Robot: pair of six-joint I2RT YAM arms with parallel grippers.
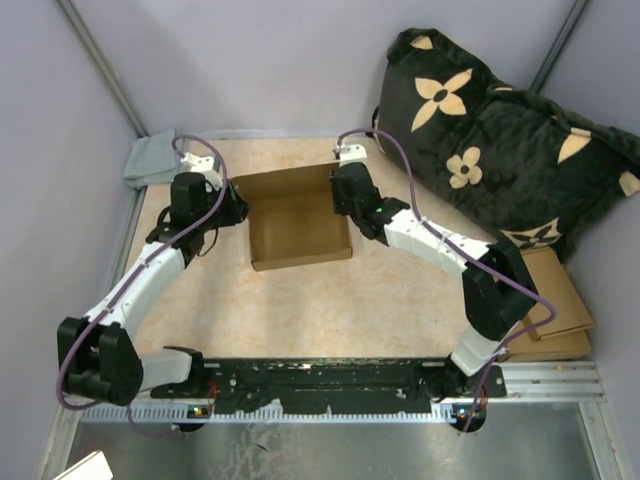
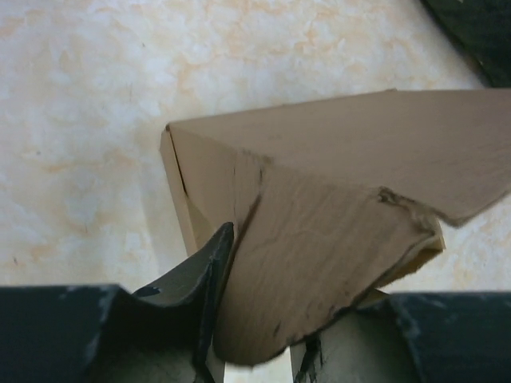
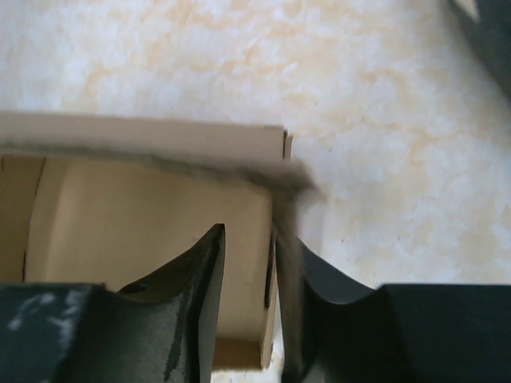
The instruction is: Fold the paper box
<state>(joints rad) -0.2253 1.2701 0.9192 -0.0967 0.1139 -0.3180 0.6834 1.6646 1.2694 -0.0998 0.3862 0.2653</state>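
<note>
location: the paper box sits on the desk between my two arms, standing as an open tray with its walls raised.
left end effector: my left end effector straddles a rounded tab at the box's left wall; i cannot tell whether it pinches the tab or only brackets it.
right end effector: my right end effector straddles the right wall near a corner, released, with a gap showing on the inner side.
weight: i judge it very light.
stiffness: thin card, firm across a panel and weak along creases; the tab edge looks ragged, so likely to tear.
surface: matte, unlikely to slip in a pinch.
hold points: wall edges near corners, pinched through the thickness; not the tab tips.
risk: a one-sided push probably slides the whole box; i would brace the opposite wall.
</note>
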